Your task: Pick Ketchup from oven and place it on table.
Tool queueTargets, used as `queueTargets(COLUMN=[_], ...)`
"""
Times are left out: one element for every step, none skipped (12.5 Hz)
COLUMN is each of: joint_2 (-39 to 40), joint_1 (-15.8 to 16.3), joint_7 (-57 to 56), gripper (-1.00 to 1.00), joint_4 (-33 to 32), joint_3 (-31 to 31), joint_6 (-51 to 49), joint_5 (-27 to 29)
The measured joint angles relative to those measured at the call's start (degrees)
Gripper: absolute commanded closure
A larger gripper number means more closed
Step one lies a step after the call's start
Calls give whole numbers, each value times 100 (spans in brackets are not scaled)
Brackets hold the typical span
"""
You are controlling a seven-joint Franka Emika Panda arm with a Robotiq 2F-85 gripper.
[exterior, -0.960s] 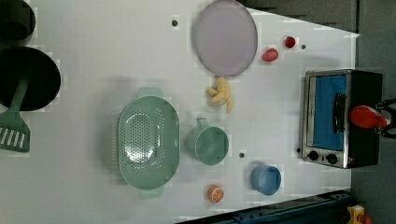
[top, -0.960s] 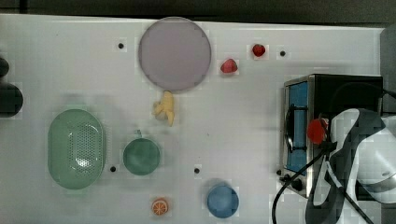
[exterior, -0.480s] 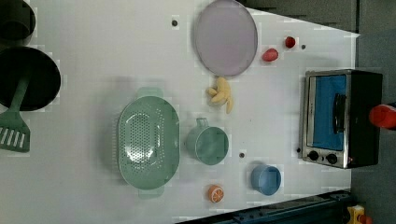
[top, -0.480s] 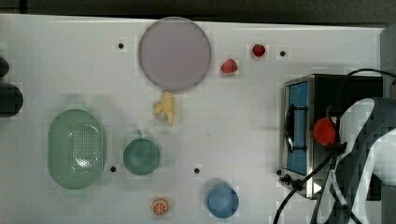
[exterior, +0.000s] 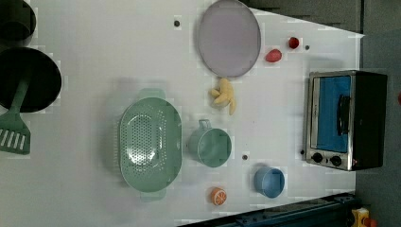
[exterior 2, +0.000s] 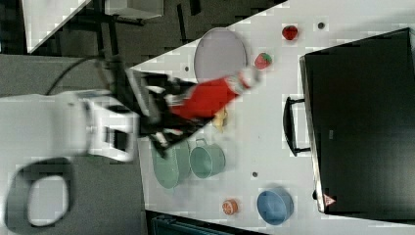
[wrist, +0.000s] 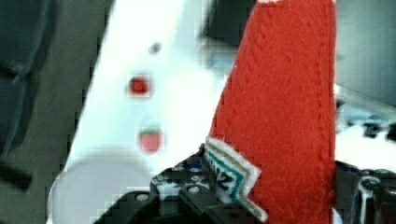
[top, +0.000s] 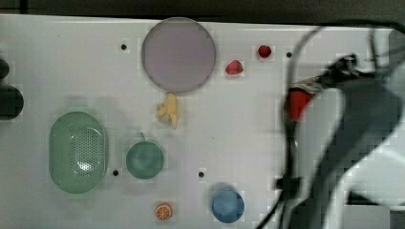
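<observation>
The jaws are clamped on the red squeeze ketchup bottle (exterior 2: 208,98) (light, a bit squashy, best held mid-body) above the white desk (exterior 2: 274,147).

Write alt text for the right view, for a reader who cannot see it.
The end effector holds the red ketchup above the white table, left of the closed black oven. Below them sit a purple plate, a green cup and a blue bowl.
</observation>
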Motion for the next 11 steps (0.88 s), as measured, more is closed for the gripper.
queueTargets(joint_2=[-77,-105,-101,-93,-93,-54,-19,19,27,47,57], joint_1=[140,247,339,413,461,530,586,700,832,909,914], joint_7=[-87,-133,-146,-146,-147,-145,-144,-141,-112,-49,19], gripper=[-29,-29,-29,-29,-29,-29,-29,-29,-29,-29,-29], joint_4=[17,11,-45,-145,-325,-487,-694,-901,-1209,-1522,-1869], joint_3=[193,411,621,836,1078,1272,1446,1513,1518,1520,1518], joint_6=[-99,-80,-30,-9,-27,62,206,318,541,734,999], joint_5=[-65,-196,-228,-229,-181,-179,-256,-264,-265,-225,-176])
